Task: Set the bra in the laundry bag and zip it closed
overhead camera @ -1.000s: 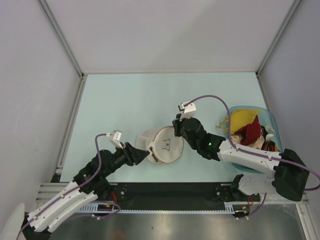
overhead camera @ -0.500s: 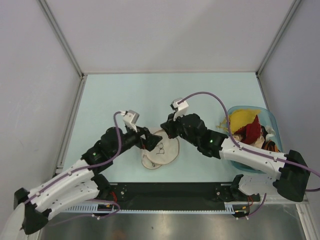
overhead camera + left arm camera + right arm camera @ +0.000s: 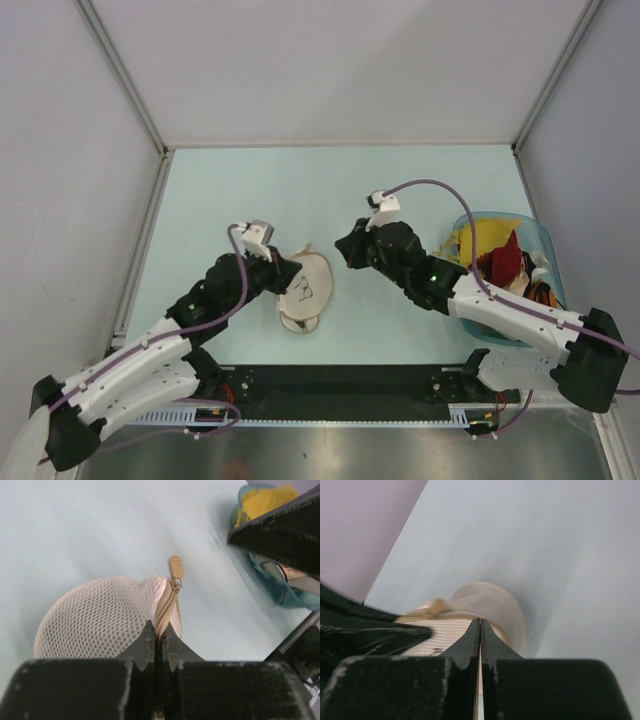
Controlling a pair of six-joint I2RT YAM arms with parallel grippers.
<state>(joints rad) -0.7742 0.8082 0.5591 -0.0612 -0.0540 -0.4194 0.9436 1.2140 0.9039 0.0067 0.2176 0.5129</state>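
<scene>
The laundry bag (image 3: 308,292), a cream-white mesh clamshell, lies near the middle of the table, tipped partly on edge. My left gripper (image 3: 292,275) is at its left rim. In the left wrist view, that gripper (image 3: 160,628) is shut on the bag's zip rim, with the mesh dome (image 3: 95,622) to its left and the tan zip pull (image 3: 175,568) sticking up beyond it. My right gripper (image 3: 346,250) hangs right of the bag, apart from it, shut and empty (image 3: 480,623); the bag (image 3: 487,602) is blurred ahead. The bra is hidden; only thin dark lines show on the mesh.
A translucent blue tub (image 3: 541,236) stands at the right edge, holding yellow (image 3: 480,238) and red (image 3: 505,262) garments. It also shows in the left wrist view as the blue tub (image 3: 260,562). Metal frame rails run along the table's left, right and back sides.
My left gripper went from half open at the bag's left rim to shut on its zip rim, and rose. The bag shifted left and tipped up. My right gripper rose a little.
</scene>
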